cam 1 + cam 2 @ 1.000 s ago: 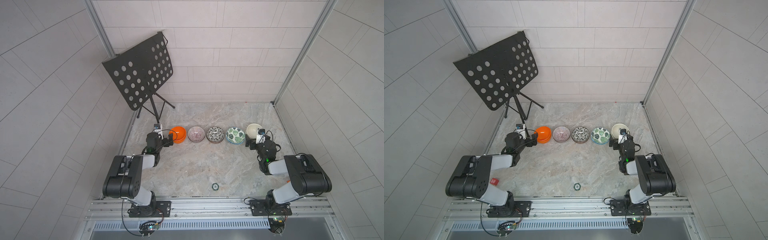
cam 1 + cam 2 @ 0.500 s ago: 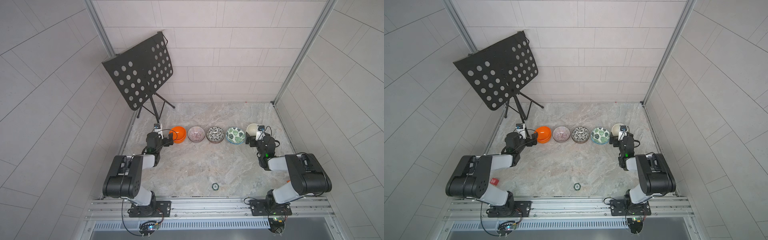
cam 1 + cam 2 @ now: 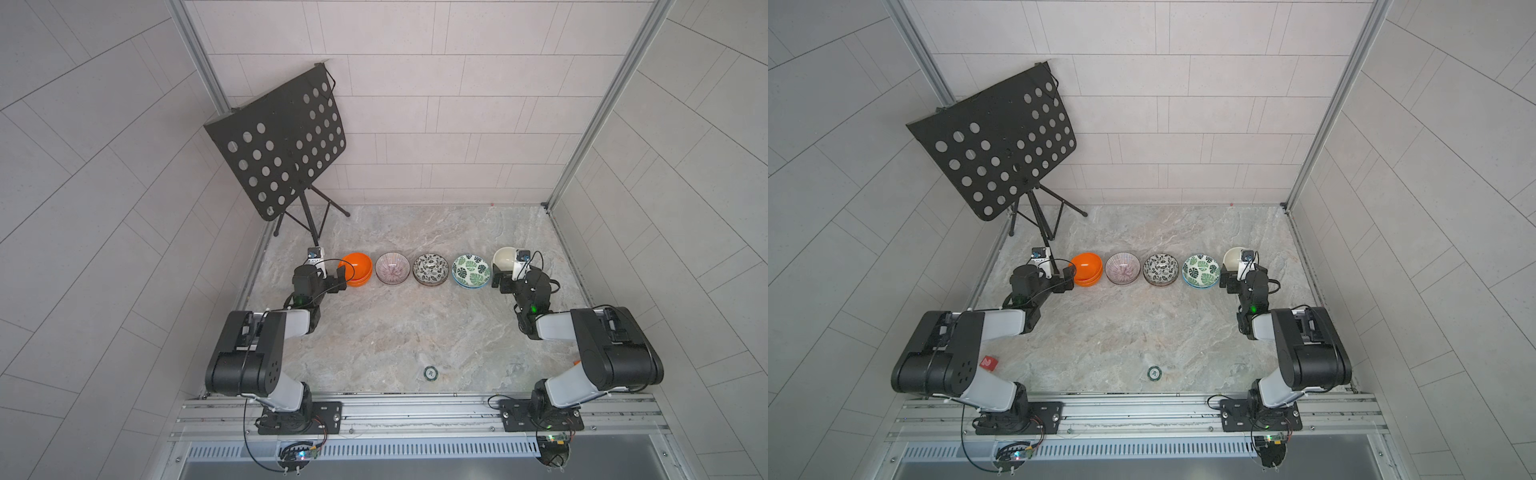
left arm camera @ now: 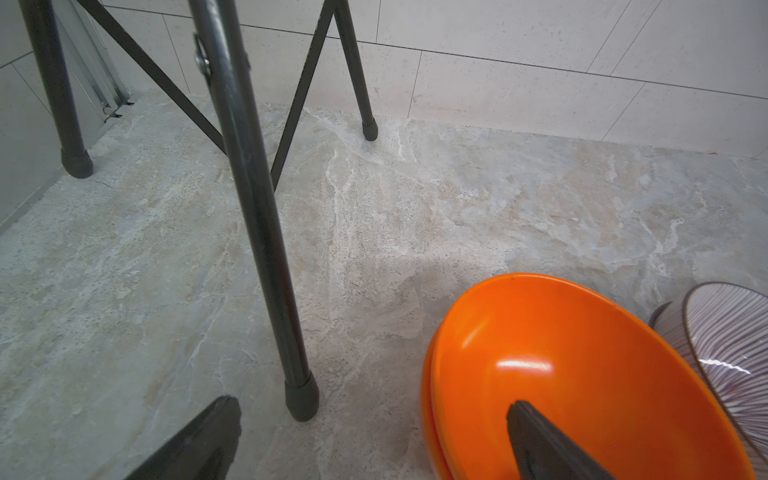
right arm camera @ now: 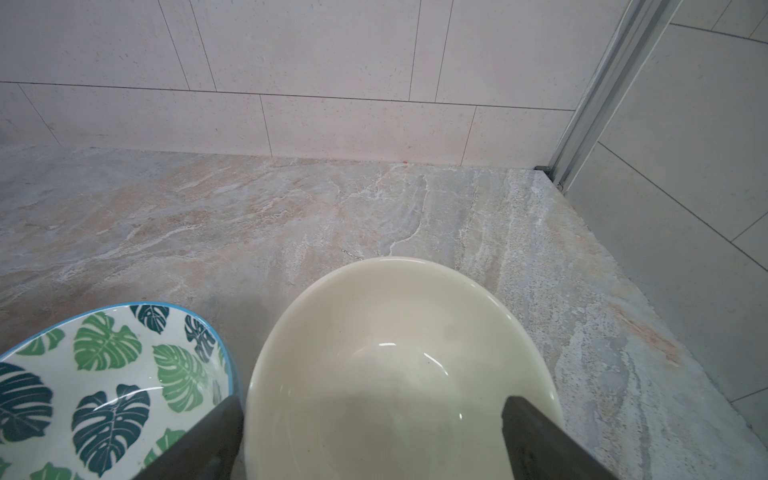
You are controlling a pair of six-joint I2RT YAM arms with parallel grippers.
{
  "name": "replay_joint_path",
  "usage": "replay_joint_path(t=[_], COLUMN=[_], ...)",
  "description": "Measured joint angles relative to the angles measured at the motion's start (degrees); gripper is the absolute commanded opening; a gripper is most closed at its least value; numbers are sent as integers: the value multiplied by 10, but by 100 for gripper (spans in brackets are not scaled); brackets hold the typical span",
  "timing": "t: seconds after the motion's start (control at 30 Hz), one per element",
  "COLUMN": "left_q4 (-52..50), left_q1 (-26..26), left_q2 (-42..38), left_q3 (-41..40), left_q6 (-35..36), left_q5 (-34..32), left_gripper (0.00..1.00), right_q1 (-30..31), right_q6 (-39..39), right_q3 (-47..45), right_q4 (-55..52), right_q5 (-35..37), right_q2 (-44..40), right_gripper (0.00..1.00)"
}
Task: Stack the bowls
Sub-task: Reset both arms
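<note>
Five bowls stand in a row across the marble floor in both top views: orange [image 3: 356, 266], purple-striped [image 3: 392, 268], black-and-white leaf [image 3: 430, 269], green leaf [image 3: 471, 270] and cream [image 3: 503, 258]. The orange one [image 4: 561, 365] sits nested in a second orange bowl. My left gripper [image 4: 371, 409] is open, with one finger over the orange bowl's inside and the other over bare floor. My right gripper [image 5: 370, 405] is open over the cream bowl [image 5: 399, 332]. One of its fingers is beside the green leaf bowl [image 5: 104, 374], the other over the cream bowl's inside.
A black perforated music stand [image 3: 286, 141] stands at the back left; one of its legs [image 4: 266, 232] is right beside my left gripper. A tiny green-rimmed disc [image 3: 431, 372] lies near the front rail. A red tag [image 3: 988, 362] lies by the left arm. Tiled walls enclose three sides.
My right gripper has moved a little toward the back wall, further over the cream bowl. The left arm and all the bowls have stayed put.
</note>
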Motion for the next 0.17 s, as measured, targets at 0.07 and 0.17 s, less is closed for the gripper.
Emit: replay_joint_path(t=[0.07,0.17], left_q4=[0,0], left_q1=[0,-1], left_q2=[0,0], left_q3=[0,0], left_q6=[0,0], left_q5=[-1,-2], left_gripper=[100,100], right_q1=[0,0], right_q6=[0,0], right_q3=[0,0], right_q4=[0,0], right_q5=[0,0], right_q2=[0,0], right_gripper=[100,100])
